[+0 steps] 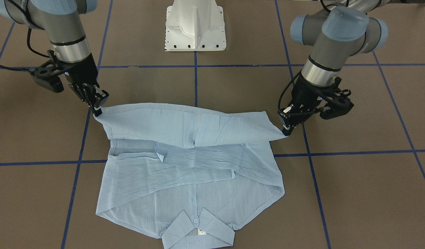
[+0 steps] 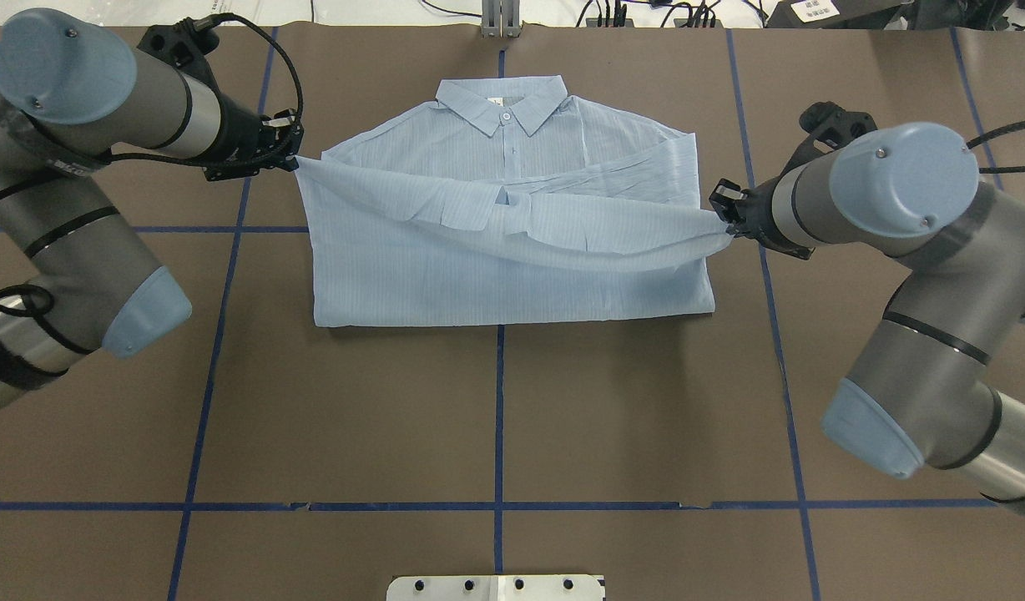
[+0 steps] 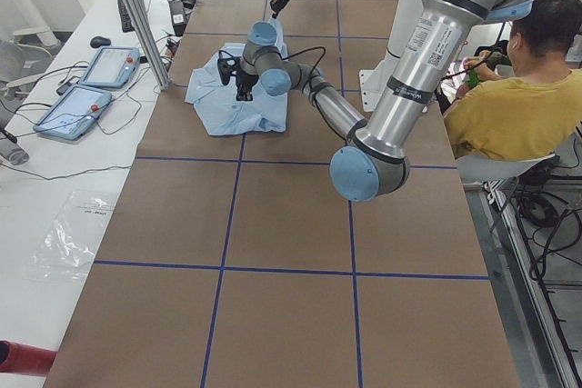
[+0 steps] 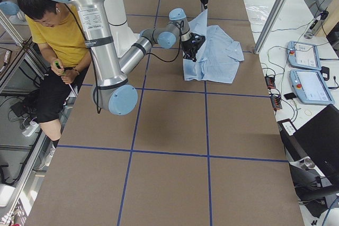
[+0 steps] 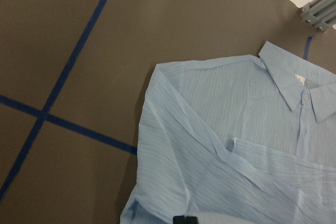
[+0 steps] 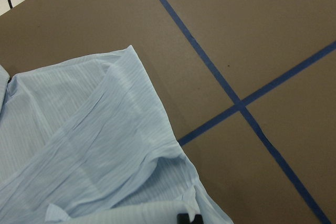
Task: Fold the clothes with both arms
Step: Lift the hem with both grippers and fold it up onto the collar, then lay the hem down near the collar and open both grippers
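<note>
The light blue striped shirt (image 1: 191,166) lies front up on the brown table, collar (image 2: 502,104) away from the robot's base and sleeves folded across the chest. Its bottom hem is lifted and stretched between both grippers. My left gripper (image 2: 294,160) is shut on one hem corner; it also shows in the front-facing view (image 1: 286,130). My right gripper (image 2: 729,225) is shut on the other hem corner, and also shows in the front-facing view (image 1: 96,110). The raised hem hangs over the folded sleeves. The shirt fills about half of the left wrist view (image 5: 236,145) and the right wrist view (image 6: 89,145).
The white pedestal base (image 1: 196,26) stands at the robot's side of the table. Blue tape lines (image 2: 499,417) cross the brown surface. An operator in yellow (image 3: 518,97) sits beside the table. Control tablets (image 4: 310,72) lie on a side bench.
</note>
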Controlling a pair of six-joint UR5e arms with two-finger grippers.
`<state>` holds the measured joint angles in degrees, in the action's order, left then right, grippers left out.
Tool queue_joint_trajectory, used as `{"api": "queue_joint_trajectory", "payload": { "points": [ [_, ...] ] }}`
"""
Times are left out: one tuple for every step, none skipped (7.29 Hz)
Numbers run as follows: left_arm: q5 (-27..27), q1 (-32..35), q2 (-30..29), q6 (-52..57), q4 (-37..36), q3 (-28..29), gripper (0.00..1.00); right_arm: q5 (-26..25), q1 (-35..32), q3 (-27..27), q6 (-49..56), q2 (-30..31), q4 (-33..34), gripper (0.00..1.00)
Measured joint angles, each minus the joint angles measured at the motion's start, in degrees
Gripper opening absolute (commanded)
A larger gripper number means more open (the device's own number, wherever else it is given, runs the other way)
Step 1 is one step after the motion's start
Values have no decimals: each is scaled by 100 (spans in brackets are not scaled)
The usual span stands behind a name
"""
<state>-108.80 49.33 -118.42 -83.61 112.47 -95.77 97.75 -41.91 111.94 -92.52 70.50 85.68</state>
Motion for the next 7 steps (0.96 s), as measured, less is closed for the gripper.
{"api": "queue_joint_trajectory", "payload": {
  "points": [
    [9, 72, -239, -3, 473, 673, 0, 35, -150, -515, 212, -348, -7, 0],
    [24, 99, -513, -15, 886, 1322, 0, 69, -284, -1080, 363, -661, -158, 0],
    [82, 107, -777, -21, 1258, 1926, 0, 104, -405, -1745, 463, -944, -525, 0],
    [218, 108, -1039, -25, 1578, 2476, 0, 131, -492, -2357, 528, -1174, -873, 0],
    [364, 104, -1301, -27, 1851, 2991, 0, 140, -538, -2927, 597, -1422, -1077, 0],
    [436, 99, -1459, -20, 2089, 3357, 0, 140, -558, -3458, 649, -1663, -1246, 0],
    [492, 93, -1529, -4, 2279, 3608, 0, 138, -567, -3974, 671, -1865, -1523, 0]
  ]
}}
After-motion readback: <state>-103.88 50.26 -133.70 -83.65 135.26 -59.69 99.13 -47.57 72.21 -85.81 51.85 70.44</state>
